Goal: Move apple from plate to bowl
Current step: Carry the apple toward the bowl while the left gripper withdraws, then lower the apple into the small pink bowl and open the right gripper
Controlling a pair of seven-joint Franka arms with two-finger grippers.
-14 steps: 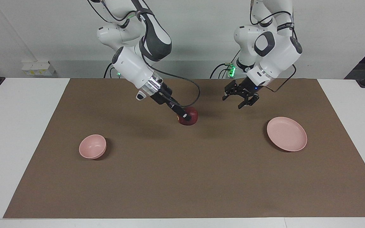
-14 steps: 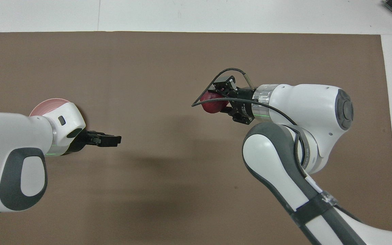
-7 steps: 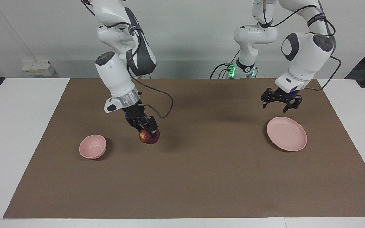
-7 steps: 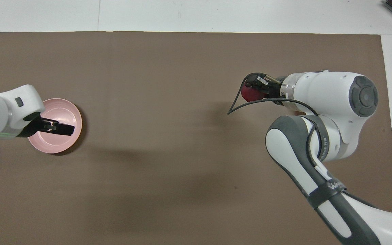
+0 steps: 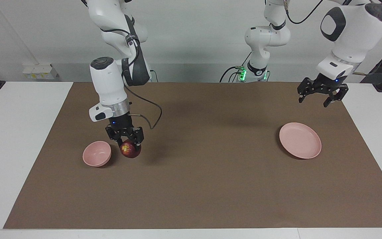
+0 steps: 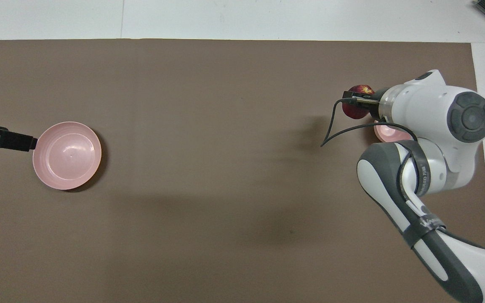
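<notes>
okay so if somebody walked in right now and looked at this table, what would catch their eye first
Probably the dark red apple, gripped in the right gripper and held up just beside the small pink bowl. Next, the empty pink plate at the left arm's end of the brown mat, with the open left gripper raised near it.

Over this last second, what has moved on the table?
The right tool, shut on the small dark red apple, carried it from mid-table to just beside the small deep pink bowl. The open left tool swung out toward its own end of the table. The bowl and the flat pink plate stayed put.
</notes>
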